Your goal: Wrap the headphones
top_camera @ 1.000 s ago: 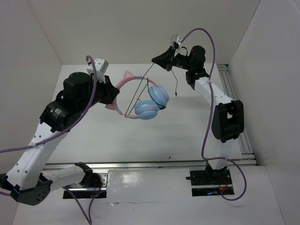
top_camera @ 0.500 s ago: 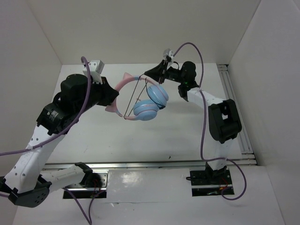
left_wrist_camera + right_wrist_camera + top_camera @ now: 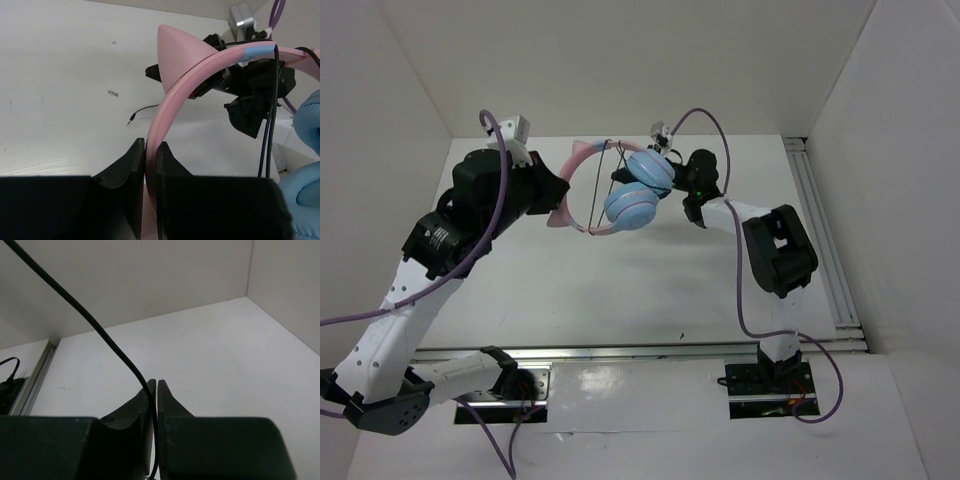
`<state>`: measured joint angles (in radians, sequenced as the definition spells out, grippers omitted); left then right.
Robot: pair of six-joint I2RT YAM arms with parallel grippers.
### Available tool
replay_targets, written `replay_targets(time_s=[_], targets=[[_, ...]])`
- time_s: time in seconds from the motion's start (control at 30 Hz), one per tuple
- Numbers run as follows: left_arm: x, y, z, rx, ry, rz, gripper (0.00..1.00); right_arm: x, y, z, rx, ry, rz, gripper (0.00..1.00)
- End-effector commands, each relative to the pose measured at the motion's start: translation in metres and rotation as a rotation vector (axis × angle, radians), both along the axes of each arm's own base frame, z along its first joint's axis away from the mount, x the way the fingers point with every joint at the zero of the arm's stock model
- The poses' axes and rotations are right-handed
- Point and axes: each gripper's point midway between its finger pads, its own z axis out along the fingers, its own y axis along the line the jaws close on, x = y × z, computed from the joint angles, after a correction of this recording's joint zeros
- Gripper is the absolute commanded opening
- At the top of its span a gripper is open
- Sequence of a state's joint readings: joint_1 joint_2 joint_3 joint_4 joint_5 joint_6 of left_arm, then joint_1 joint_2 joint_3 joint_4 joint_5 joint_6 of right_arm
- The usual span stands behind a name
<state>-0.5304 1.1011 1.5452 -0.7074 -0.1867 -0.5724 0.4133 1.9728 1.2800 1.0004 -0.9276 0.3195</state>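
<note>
A white table [image 3: 620, 290] is lying inside a plain white enclosure. A back wall [image 3: 620, 70] is rising behind it, while a left wall [image 3: 370, 150] and a right wall [image 3: 900, 180] are closing in the sides. A metal rail [image 3: 819, 230] is running along the table's right edge, and a second rail [image 3: 650, 352] is running across its near edge. In front of that one, a glossy white panel [image 3: 630, 400] is catching the light. A small dark mark [image 3: 112, 93], possibly a scuff or a crumb, is sitting on the tabletop.

Taut cord [image 3: 274, 90] across headphones [image 3: 630, 205], free room beneath.
</note>
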Motion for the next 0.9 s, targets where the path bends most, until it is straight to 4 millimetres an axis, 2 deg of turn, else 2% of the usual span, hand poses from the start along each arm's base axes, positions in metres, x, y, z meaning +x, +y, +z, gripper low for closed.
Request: replay_targets(time_s=[0.0, 0.03, 0.07, 0.17, 0.23, 0.43, 0.6, 0.63, 0.73, 0.87], targets=[[0.009, -0.004, 0.066, -0.189, -0.174, 0.031, 0.0, -0.005, 0.005, 0.002, 0.054, -0.02, 0.009, 0.11], [0.013, -0.004, 0.065, -0.186, -0.175, 0.043, 0.0, -0.011, 0.01, -0.002, 0.062, -0.011, 0.026, 0.11], [0.014, -0.004, 0.067, -0.19, -0.182, 0.043, 0.0, -0.015, 0.009, 0.005, 0.089, -0.024, 0.035, 0.11], [0.021, -0.005, 0.068, -0.19, -0.184, 0.052, 0.0, -0.021, 0.013, -0.002, 0.108, -0.009, 0.056, 0.14], [0.025, -0.007, 0.068, -0.19, -0.185, 0.052, 0.0, -0.033, 0.02, -0.003, 0.112, -0.002, 0.089, 0.14], [0.028, -0.003, 0.075, -0.188, -0.206, 0.067, 0.0, -0.04, 0.022, -0.005, 0.12, 0.009, 0.104, 0.16], [0.031, 0.007, 0.091, -0.194, -0.244, 0.093, 0.0, -0.05, 0.028, -0.01, 0.132, 0.021, 0.12, 0.18], [0.036, 0.008, 0.088, -0.187, -0.234, 0.102, 0.0, -0.05, 0.028, -0.017, 0.129, 0.04, 0.121, 0.18], [0.038, 0.011, 0.095, -0.194, -0.248, 0.111, 0.0, -0.055, 0.031, -0.014, 0.139, 0.03, 0.134, 0.19], [0.039, 0.016, 0.1, -0.196, -0.26, 0.132, 0.0, -0.06, 0.033, -0.021, 0.132, 0.057, 0.144, 0.19]])
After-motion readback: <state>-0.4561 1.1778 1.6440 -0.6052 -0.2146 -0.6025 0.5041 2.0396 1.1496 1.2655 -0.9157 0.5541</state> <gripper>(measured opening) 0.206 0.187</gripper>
